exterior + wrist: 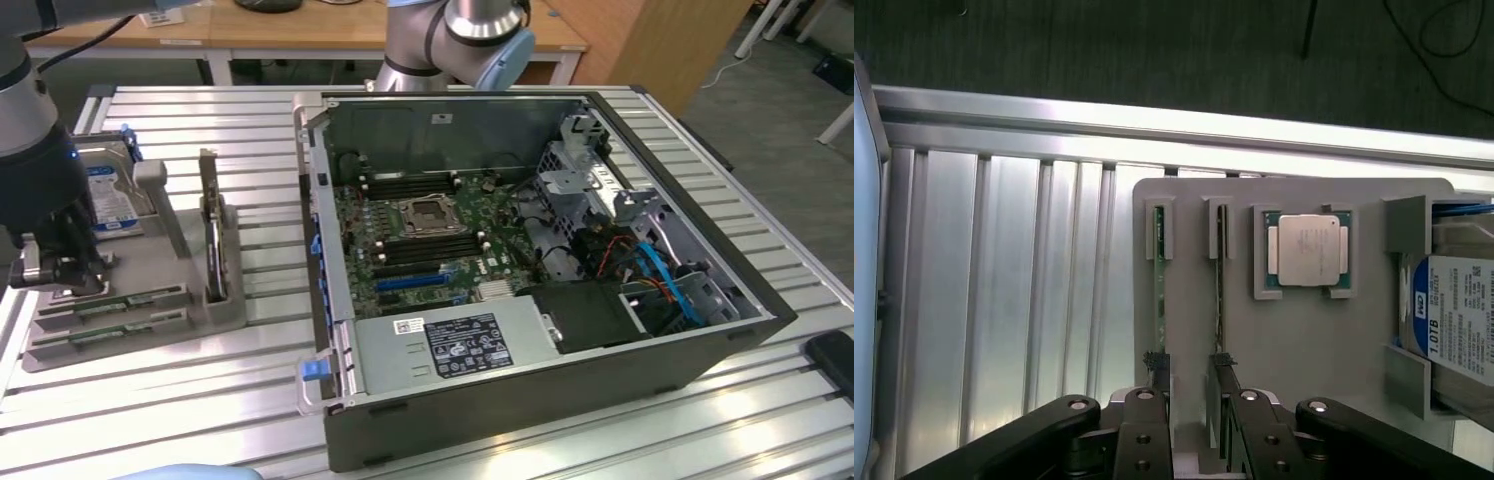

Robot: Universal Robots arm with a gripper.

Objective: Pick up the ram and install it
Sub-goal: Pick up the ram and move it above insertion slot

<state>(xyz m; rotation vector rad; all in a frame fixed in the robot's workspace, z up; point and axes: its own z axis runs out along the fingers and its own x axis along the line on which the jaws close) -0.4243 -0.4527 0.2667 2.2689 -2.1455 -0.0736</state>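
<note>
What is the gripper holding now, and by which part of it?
Nothing. The gripper is open above the grey plastic holder; both long thin green ram sticks lie in their slots, and bare holder shows between the fingers.

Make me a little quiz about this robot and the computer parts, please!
1. True or false: the robot's hand is holding a thin green ram stick.
2. How many ram sticks stand in the grey plastic tray?
3. What lies in the tray between the ram sticks and the blue-labelled silver hard drive? A) a square silver processor chip B) a red fan C) a yellow screwdriver
Key: 1 false, the hand is open above the tray; 2 two; 3 A.
</note>
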